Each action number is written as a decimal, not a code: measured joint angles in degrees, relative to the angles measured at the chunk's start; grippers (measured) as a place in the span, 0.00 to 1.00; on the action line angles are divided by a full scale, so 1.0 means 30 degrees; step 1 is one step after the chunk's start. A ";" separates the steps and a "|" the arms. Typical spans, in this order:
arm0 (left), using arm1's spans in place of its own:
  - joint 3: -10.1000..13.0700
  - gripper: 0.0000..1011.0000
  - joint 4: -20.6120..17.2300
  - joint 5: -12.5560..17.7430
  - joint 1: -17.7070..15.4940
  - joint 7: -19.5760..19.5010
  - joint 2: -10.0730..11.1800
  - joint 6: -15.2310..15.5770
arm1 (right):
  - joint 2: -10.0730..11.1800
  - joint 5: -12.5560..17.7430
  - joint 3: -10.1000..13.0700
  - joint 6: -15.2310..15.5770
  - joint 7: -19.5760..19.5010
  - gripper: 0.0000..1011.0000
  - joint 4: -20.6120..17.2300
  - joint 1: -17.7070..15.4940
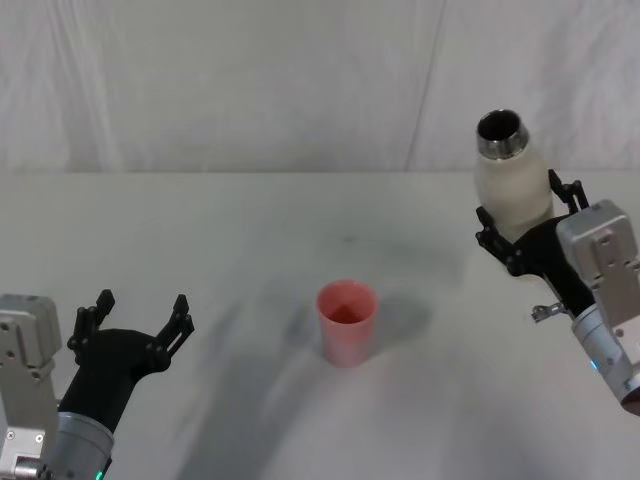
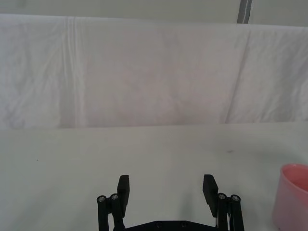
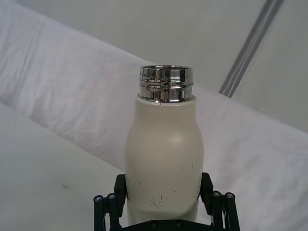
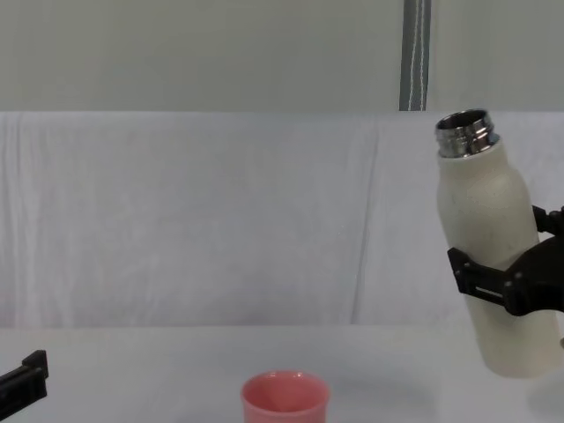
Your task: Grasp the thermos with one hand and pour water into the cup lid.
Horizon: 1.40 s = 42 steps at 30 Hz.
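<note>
I see my right hand [image 1: 528, 222] grasping the thermos [image 1: 511, 178] right of the cup [image 1: 346, 321] lid; left hand [image 1: 138, 322] released, left of it.

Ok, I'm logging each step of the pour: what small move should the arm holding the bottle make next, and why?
Probably carry the thermos leftward toward the cup lid. The right tool holds it lifted and only slightly tilted, well to the cup lid's right, so its steel mouth is not yet over the cup lid. The left tool waits open, low on the left.

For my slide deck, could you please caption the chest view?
Right claw holds the uncapped thermos lifted and slightly tilted toward the pink cup lid.
</note>
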 joint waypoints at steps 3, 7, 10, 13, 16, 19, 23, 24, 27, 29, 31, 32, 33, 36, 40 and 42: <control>-0.0001 0.99 0.0000 0.0000 0.0001 0.0001 0.0001 0.0001 | -0.0192 0.0555 0.0229 -0.0001 0.0126 0.94 0.0015 -0.0073; -0.0001 0.99 0.0000 0.0001 0.0000 0.0001 0.0001 0.0000 | -0.0375 0.1144 0.0493 -0.0001 0.0246 0.94 0.0089 -0.0131; -0.0001 0.99 0.0000 0.0001 0.0001 0.0001 0.0001 0.0000 | -0.0485 0.1534 0.0697 -0.0008 0.0328 0.94 0.0261 -0.0117; 0.0000 0.99 0.0000 0.0001 0.0001 0.0001 0.0001 0.0000 | -0.0651 0.2115 0.0955 -0.0030 0.0447 0.94 0.0453 -0.0099; -0.0001 0.99 0.0000 0.0000 0.0001 0.0000 0.0001 0.0000 | -0.0787 0.2715 0.1190 -0.0030 0.0590 0.94 0.0629 -0.0086; 0.0000 0.99 0.0000 0.0001 0.0000 0.0000 0.0001 0.0000 | -0.0899 0.3337 0.1425 -0.0031 0.0756 0.94 0.0761 -0.0104; -0.0001 0.99 0.0000 0.0000 0.0001 0.0000 0.0001 0.0000 | -0.0976 0.3952 0.1657 -0.0024 0.0902 0.94 0.0890 -0.0165; -0.0001 0.99 0.0000 0.0001 0.0001 0.0001 0.0000 0.0000 | -0.0984 0.4038 0.1698 -0.0019 0.0921 0.94 0.0901 -0.0185; -0.0001 0.99 0.0000 0.0000 0.0001 0.0001 0.0000 0.0000 | -0.1000 0.4306 0.1826 -0.0008 0.0940 0.94 0.0963 -0.0253; -0.0001 0.99 0.0000 0.0000 0.0001 0.0000 0.0000 0.0001 | -0.1017 0.4398 0.1881 -0.0002 0.0940 0.94 0.1011 -0.0268; 0.0000 0.99 0.0000 0.0000 0.0001 0.0001 0.0001 0.0000 | -0.1062 0.4579 0.1987 0.0052 0.0917 0.94 0.1097 -0.0294; -0.0001 0.99 0.0001 -0.0001 0.0000 0.0001 0.0001 0.0000 | -0.1087 0.4650 0.2032 0.0089 0.0904 0.94 0.1116 -0.0305; 0.0000 0.99 0.0000 0.0001 0.0000 0.0000 0.0000 0.0000 | -0.1137 0.4798 0.2108 0.0188 0.0876 0.94 0.1153 -0.0332; -0.0001 0.99 0.0000 0.0000 0.0001 0.0001 0.0001 0.0000 | -0.1208 0.5029 0.2218 0.0364 0.0863 0.94 0.1254 -0.0349; -0.0001 0.99 -0.0001 0.0001 0.0001 0.0002 0.0000 0.0000 | -0.1329 0.5380 0.2303 0.0555 0.0857 0.94 0.1375 -0.0400; -0.0001 0.99 -0.0001 0.0000 0.0001 0.0001 0.0001 0.0000 | -0.1362 0.5462 0.2304 0.0587 0.0857 0.94 0.1410 -0.0423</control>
